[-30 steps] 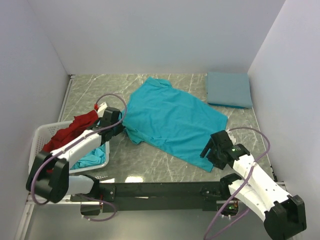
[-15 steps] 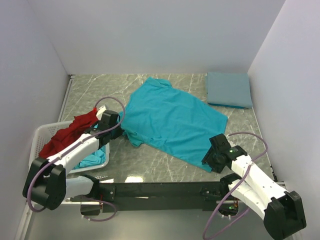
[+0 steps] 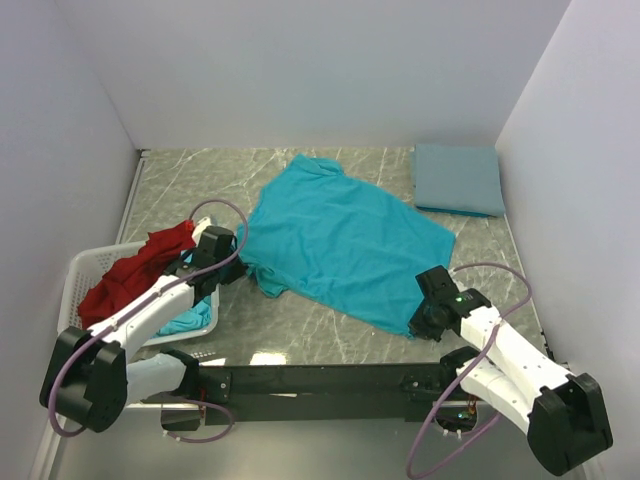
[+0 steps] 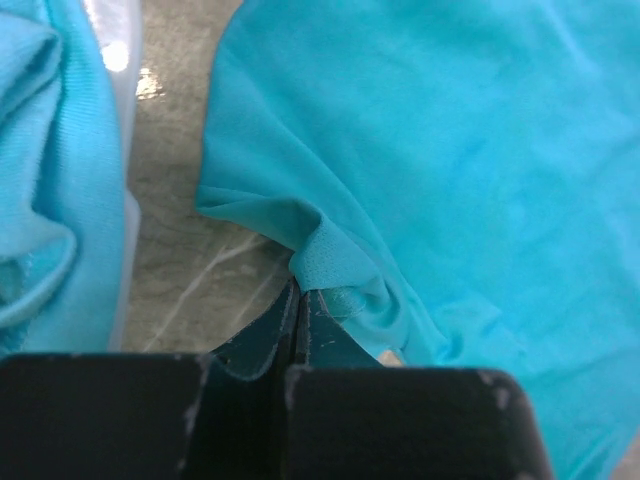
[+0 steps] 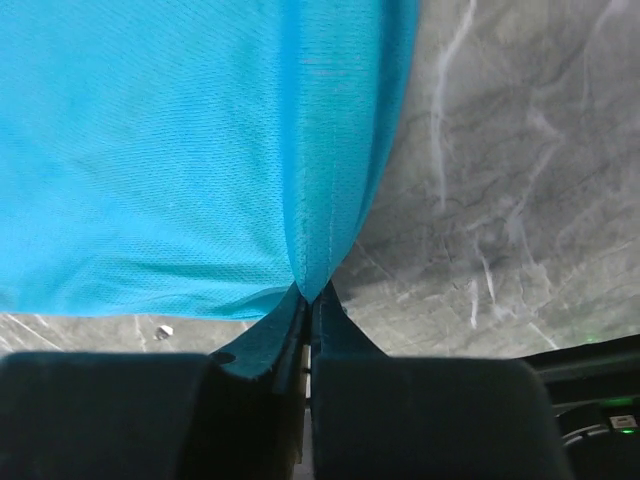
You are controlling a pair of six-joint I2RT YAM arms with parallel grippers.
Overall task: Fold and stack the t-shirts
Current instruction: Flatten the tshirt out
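Observation:
A bright teal t-shirt lies spread across the middle of the marble table. My left gripper is shut on its near left corner, where a bunched hem meets the closed jaws. At the shirt's near right corner my right gripper is shut on the hem, pinched between the closed jaws. A folded grey-blue t-shirt rests at the back right. A red t-shirt and another teal one sit in the white basket.
The white lattice basket stands at the near left beside my left arm. White walls close in the table on three sides. A dark rail runs along the near edge between the arm bases.
My right gripper dropped onto the shirt's near right corner and shut on the hem. My left arm pulled slightly nearer, still shut on the left corner.

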